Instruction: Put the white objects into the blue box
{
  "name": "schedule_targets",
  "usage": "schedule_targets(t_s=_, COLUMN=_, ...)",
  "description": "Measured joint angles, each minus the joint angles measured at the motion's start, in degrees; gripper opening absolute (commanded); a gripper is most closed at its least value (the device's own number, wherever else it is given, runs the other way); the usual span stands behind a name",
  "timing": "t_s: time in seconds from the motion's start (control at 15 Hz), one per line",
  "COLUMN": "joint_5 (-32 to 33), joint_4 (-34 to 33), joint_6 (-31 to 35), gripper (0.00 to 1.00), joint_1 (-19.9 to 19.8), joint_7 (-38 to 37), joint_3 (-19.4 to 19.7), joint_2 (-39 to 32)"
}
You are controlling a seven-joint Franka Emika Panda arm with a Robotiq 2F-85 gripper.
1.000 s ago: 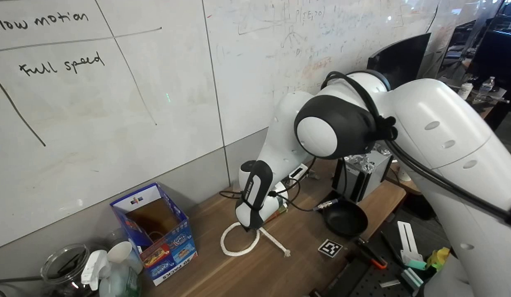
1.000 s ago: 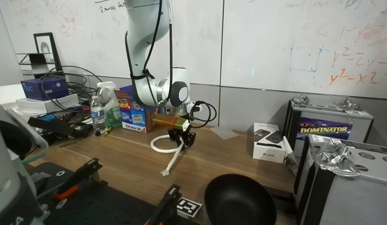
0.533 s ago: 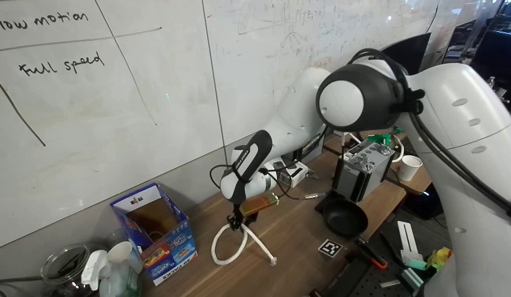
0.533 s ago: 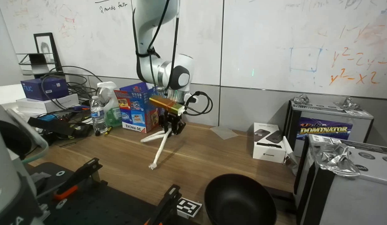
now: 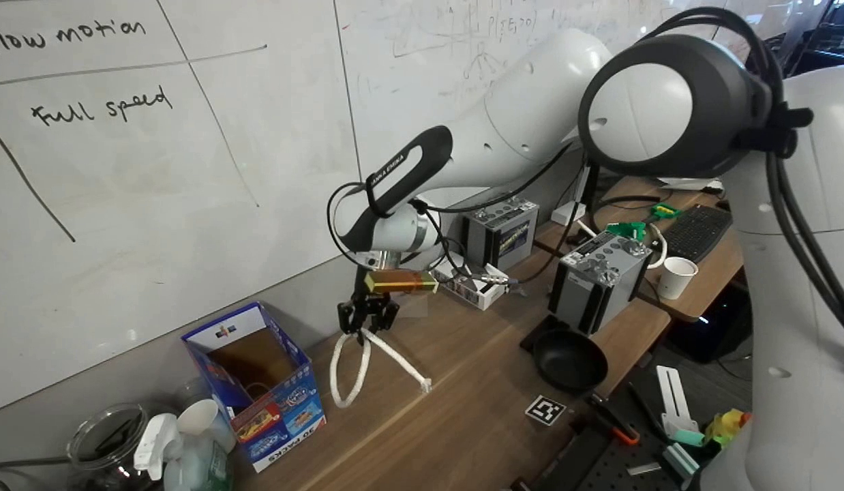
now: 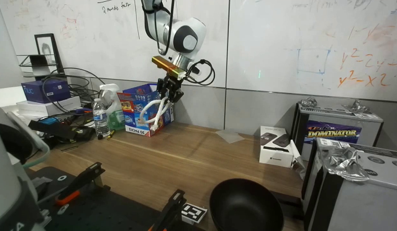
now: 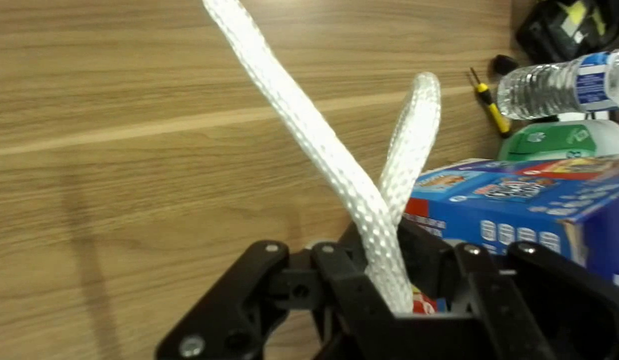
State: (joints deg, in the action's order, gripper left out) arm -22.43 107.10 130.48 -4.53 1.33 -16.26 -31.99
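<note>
The white rope [image 7: 339, 167] has risen off the table [image 6: 192, 147], clamped in the hand [image 5: 360, 334].

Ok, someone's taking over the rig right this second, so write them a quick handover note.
End effector: shut on the white rope, whose loop and tail hang down.
Blue box: standing open-topped on the table, with the rope outside it.
Done: rope gripped and lifted clear of the table.
To do: bring the rope over the box, lower it in and let go. What already lies inside the box, if anything, is hard to make out.
</note>
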Motion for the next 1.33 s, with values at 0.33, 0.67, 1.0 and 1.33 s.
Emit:
schedule_targets(t_s=0.33, joint_5=-1.3, joint_4=-4.0, joint_6=-2.0, gripper=0.02, joint_1=3.9, joint_7=-3.1, joint_3=1.4, joint_2=4.1)
schedule_targets(t_s=0.67, joint_5=1.6, joint_4=-8.2, joint_6=-2.0, gripper=0.02, joint_1=8.9, joint_7=-8.8, joint_3=4.4, joint_2=6.8)
schedule_targets(t_s=1.0, joint_5=6.0, joint_4=-11.6, joint_6=-2.0, gripper=0.02, joint_1=12.0, joint_7=-13.5, joint_3=6.3, joint_2=8.6)
schedule_targets(t_s=1.33, joint_5=8.2, joint_4=-12.5, joint_6=-2.0, gripper=0.02, joint_1=14.5, joint_7=-16.0, joint_3=6.6, joint_2=8.4)
